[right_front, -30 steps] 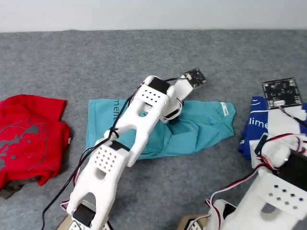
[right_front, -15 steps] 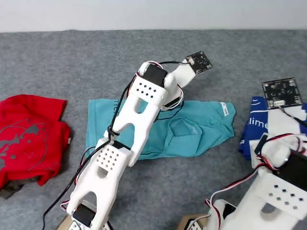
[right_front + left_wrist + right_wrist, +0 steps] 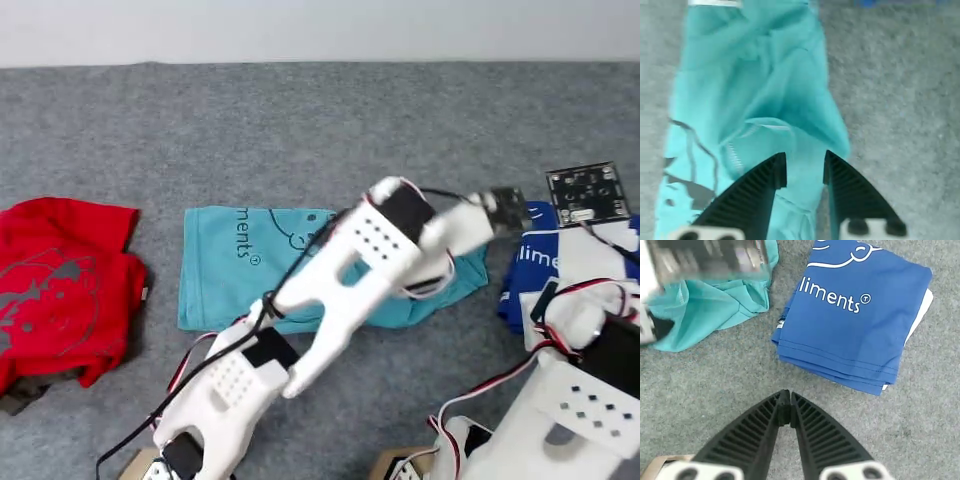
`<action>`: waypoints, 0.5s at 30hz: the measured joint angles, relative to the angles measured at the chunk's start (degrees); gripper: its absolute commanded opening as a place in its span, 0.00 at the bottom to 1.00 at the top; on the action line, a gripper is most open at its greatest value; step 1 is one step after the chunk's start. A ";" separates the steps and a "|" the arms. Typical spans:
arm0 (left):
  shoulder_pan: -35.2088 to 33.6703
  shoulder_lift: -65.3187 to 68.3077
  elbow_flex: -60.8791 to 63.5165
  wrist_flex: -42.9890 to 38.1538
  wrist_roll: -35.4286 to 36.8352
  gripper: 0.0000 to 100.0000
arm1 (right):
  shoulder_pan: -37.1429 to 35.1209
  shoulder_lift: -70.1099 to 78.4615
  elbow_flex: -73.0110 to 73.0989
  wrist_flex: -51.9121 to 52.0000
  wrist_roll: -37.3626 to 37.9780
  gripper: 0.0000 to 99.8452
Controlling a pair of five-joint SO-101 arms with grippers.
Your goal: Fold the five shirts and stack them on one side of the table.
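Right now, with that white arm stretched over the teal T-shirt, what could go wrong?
1. The teal cotton T-shirt is bunched in loose wrinkles under the open left hand. A pinch there might catch several layers and leave the fold crooked.
2. That end lies close to the folded blue shirt, so dragging cloth that way could nudge the neat pile.
3. The left arm reaches near the right arm, so the two might bump.
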 measured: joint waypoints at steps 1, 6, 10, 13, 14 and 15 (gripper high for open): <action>0.09 0.00 0.97 0.00 0.00 0.13 | 0.00 0.00 0.00 0.00 0.00 0.01; -1.67 1.32 3.16 -3.34 0.00 0.13 | 0.00 0.00 0.00 0.00 0.00 0.01; -4.31 3.78 3.34 -5.89 0.00 0.13 | 0.00 0.00 0.00 0.00 0.00 0.01; -5.89 5.80 3.52 -6.59 0.00 0.08 | 0.00 0.00 0.00 0.00 0.00 0.01; -6.33 6.68 3.60 -6.59 0.00 0.06 | 0.00 0.00 0.00 0.00 0.00 0.01; -6.86 7.56 3.60 -6.59 0.00 0.05 | 0.00 0.00 0.00 0.00 0.00 0.01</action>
